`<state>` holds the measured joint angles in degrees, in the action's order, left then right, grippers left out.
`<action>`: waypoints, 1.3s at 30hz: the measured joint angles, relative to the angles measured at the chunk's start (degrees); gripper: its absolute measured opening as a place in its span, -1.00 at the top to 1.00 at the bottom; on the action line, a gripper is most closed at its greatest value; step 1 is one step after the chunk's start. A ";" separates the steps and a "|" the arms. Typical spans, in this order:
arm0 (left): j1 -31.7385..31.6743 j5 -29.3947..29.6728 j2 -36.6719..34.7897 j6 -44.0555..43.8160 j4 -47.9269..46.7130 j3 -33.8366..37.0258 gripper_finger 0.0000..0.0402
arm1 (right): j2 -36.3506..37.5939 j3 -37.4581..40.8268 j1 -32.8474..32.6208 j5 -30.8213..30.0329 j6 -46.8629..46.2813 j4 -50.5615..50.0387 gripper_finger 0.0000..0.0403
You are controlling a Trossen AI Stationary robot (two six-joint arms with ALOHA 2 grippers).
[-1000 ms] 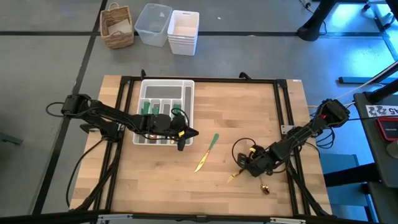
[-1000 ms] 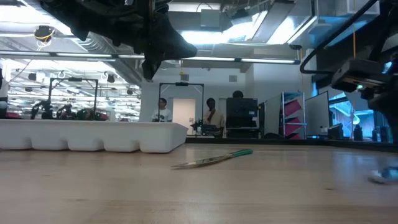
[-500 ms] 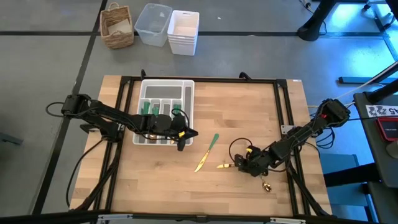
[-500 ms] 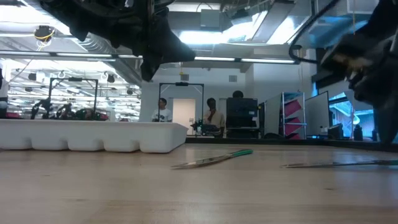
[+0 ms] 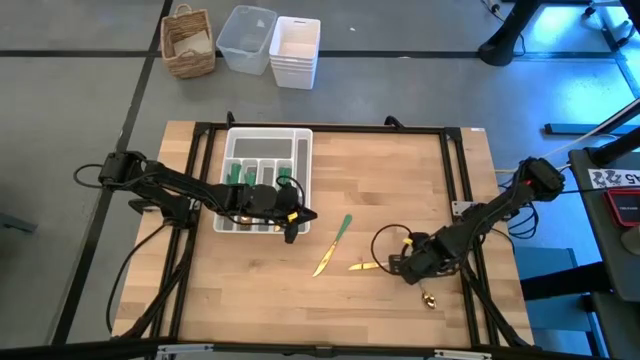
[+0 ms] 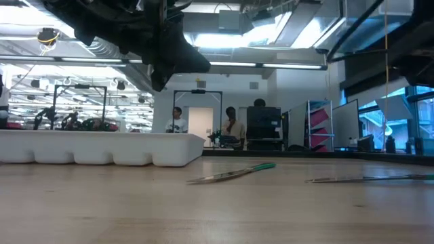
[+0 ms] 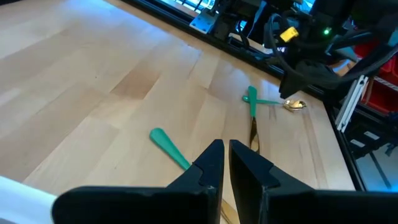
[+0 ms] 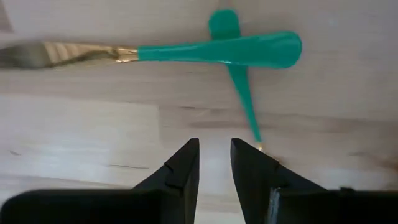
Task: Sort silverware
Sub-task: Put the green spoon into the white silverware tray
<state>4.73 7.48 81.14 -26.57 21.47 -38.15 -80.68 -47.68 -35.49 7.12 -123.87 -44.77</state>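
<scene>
The white tray (image 5: 302, 140) stands at the table's far left with green-handled silverware (image 5: 240, 172) in its slots. A knife (image 5: 332, 245) lies flat on the wood in the middle. To its right a second knife lies with its green handle (image 8: 217, 48) across a spoon's thin handle (image 8: 244, 93). The spoon's gold bowl (image 5: 428, 297) is nearer the front edge. My right gripper (image 8: 214, 155) hangs open just above the second knife and the spoon, pointing down, with nothing between its fingers. My left gripper (image 7: 225, 160) hovers shut by the tray's near right corner.
Black frame rails (image 5: 455, 170) run along the table's edges. A wicker basket (image 5: 188, 42), a clear bin (image 5: 246, 38) and a white stack (image 5: 296, 50) stand on the floor beyond the far edge. Bare wood lies between the knife and the front edge. People stand far off in the room.
My right gripper has risen off the table and tipped more steeply downward. The second knife, first angled toward the near edge beside the gripper, has swung round and now lies flat with its blade pointing toward the table's left.
</scene>
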 joint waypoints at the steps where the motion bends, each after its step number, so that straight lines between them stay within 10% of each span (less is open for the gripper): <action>1: 0.00 -0.02 0.00 0.00 0.02 0.02 0.91 | -0.19 0.00 -0.24 0.18 1.55 -0.18 0.53; 30: -0.07 0.04 0.00 1.51 -0.02 0.02 0.91 | -13.13 -0.20 -6.59 2.45 9.11 1.39 0.53; 39: -0.14 0.04 0.00 1.49 0.07 0.02 0.91 | -14.20 -0.08 -6.44 3.01 10.19 4.18 0.95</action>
<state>4.59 7.53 81.14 -25.08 21.54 -38.13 -94.89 -47.76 -41.93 10.13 -113.68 -40.59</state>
